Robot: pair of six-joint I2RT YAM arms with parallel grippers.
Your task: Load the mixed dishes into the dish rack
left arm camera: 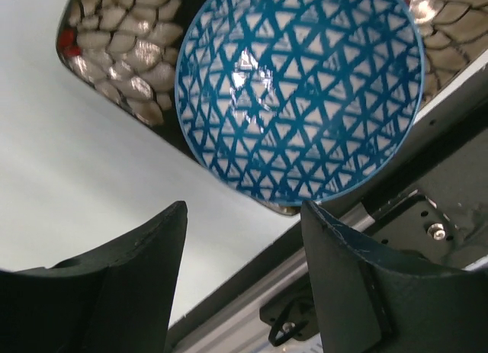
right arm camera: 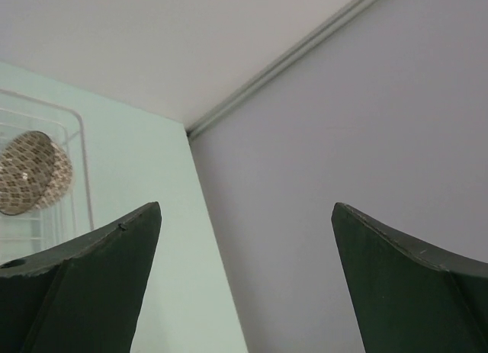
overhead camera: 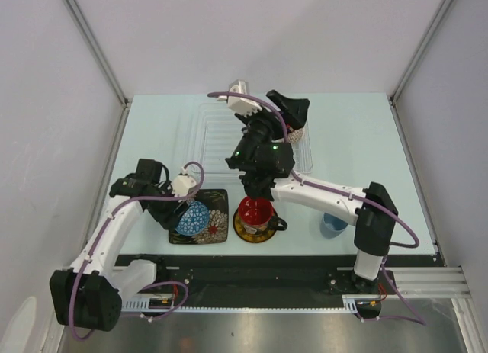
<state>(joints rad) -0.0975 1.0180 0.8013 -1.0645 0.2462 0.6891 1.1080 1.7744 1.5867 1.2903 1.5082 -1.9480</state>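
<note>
The blue patterned bowl (overhead camera: 192, 217) (left arm camera: 301, 94) sits on the black square floral plate (overhead camera: 218, 225) (left arm camera: 114, 40) at the front left. My left gripper (overhead camera: 172, 213) (left arm camera: 244, 208) stands open just beside the bowl's rim, with nothing between its fingers. A red-inside dark cup (overhead camera: 255, 211) rests on the yellow-brown saucer (overhead camera: 245, 235). The light blue cup (overhead camera: 333, 226) is partly hidden behind the right arm. The beige patterned bowl (overhead camera: 297, 134) (right arm camera: 30, 174) lies in the clear dish rack (overhead camera: 210, 132) (right arm camera: 76, 181). Above it, my right gripper (overhead camera: 291, 107) (right arm camera: 245, 208) is wide open and empty.
Grey walls close in the table on the left, back and right. A black strip and metal rail (overhead camera: 290, 273) (left arm camera: 335, 246) run along the near edge by the arm bases. The right arm stretches over the cup and saucer.
</note>
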